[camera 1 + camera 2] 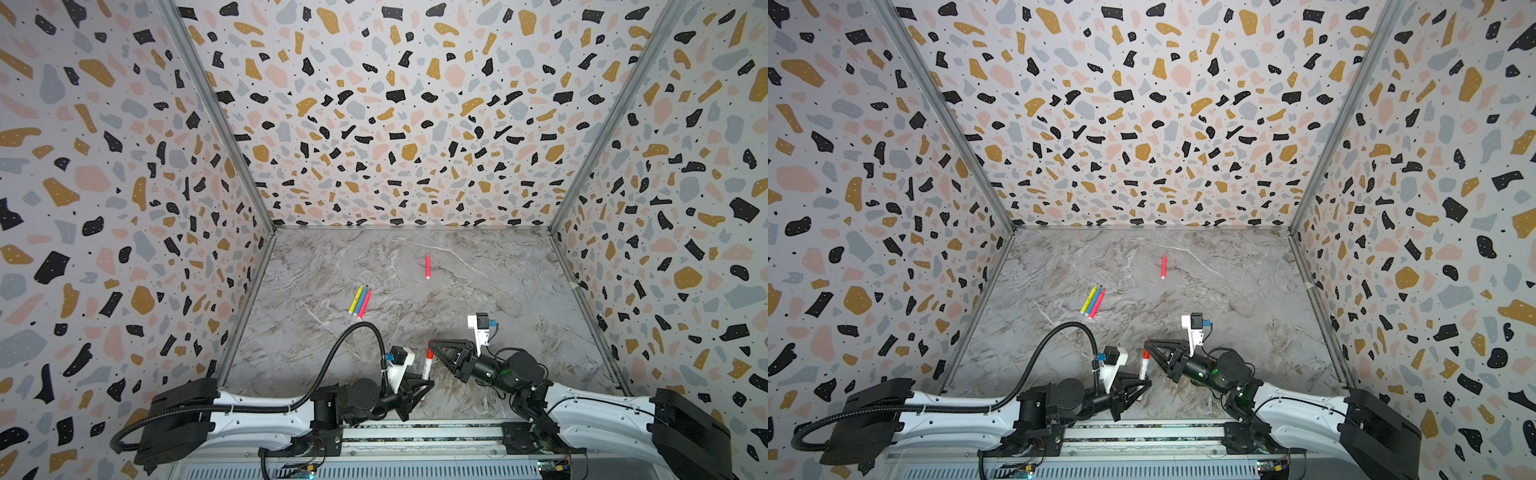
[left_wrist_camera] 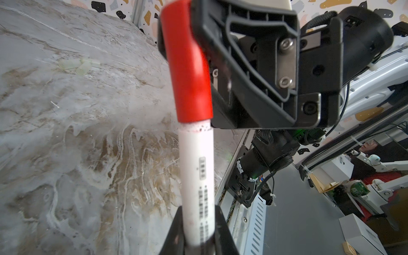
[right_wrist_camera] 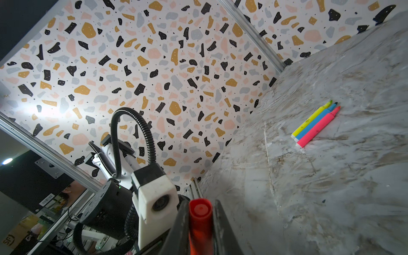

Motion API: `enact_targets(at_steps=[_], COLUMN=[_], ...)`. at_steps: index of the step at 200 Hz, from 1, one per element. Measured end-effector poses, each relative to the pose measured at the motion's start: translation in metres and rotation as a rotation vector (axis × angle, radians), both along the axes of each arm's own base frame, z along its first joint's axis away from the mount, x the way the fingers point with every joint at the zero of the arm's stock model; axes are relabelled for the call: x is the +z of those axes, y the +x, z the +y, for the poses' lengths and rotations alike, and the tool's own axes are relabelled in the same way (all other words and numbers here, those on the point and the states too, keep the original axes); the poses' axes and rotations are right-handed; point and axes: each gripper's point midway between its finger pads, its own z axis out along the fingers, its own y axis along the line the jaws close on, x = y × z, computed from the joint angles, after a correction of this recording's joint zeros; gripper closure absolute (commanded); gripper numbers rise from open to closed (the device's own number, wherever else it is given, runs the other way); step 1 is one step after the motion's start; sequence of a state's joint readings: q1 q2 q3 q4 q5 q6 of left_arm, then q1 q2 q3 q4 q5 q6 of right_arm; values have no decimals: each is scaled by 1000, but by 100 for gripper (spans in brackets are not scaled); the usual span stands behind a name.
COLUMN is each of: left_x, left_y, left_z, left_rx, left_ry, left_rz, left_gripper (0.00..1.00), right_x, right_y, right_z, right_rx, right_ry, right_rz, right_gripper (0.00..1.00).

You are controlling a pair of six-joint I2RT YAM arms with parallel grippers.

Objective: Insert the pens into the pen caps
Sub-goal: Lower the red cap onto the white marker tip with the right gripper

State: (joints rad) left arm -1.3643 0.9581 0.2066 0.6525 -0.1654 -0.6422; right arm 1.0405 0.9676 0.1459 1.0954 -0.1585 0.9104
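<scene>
My left claw (image 1: 425, 380) is clamped on the white pen (image 2: 196, 176) near the front edge of the desk (image 1: 498, 291); my right claw (image 1: 430, 343) grips the red cap (image 2: 187, 66) fitted over its far end. Left of centre lie the yellow pen (image 1: 355, 299), blue pen (image 1: 360, 301) and pink pen (image 1: 365, 303), touching. The red pen (image 1: 427, 267) lies alone, farther back.

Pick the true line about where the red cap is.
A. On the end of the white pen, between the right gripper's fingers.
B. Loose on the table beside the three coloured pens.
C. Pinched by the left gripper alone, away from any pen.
A: the red cap sits on the end of the white pen, the right gripper shut on it and the left gripper clamping the pen's body.
</scene>
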Motion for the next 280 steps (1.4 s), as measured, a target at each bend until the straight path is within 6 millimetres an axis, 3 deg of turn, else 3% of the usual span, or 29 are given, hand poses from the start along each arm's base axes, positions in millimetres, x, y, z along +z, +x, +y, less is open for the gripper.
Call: enact_targets(at_steps=[21,42,59,117,149,198,235,280], left_x=[6,17,20,27,23,6,0,-3], left_y=[3,6,8,9,9,9,9,9], left_z=[2,5,6,8,9,7,6,6], left_rx=[20,40,50,60,59,56,52,51], left_ry=[-21,-58,-69,-90,-72,-8,23,34], left_rz=[-5,-17,-21,-26,-27,-24,-27,-26], left_gripper=[100,100,100,100,100,100,100,100], right_x=[-6,-18,-22,-12,-10,36,49,19], right_y=[-12,-27,-33,-26,-10,29,48,43], right_z=[6,13,12,-15,-28,-46,-23,12], right_rx=[35,85,97,-8,-123,-273,-221,-69], right_ry=[-26,-75,-94,-87,-198,-305,-400,-496], right_rz=[-5,-2,-11,-36,-42,-97,-103,-66], right_gripper=[71,46,37,29,26,26,26,33])
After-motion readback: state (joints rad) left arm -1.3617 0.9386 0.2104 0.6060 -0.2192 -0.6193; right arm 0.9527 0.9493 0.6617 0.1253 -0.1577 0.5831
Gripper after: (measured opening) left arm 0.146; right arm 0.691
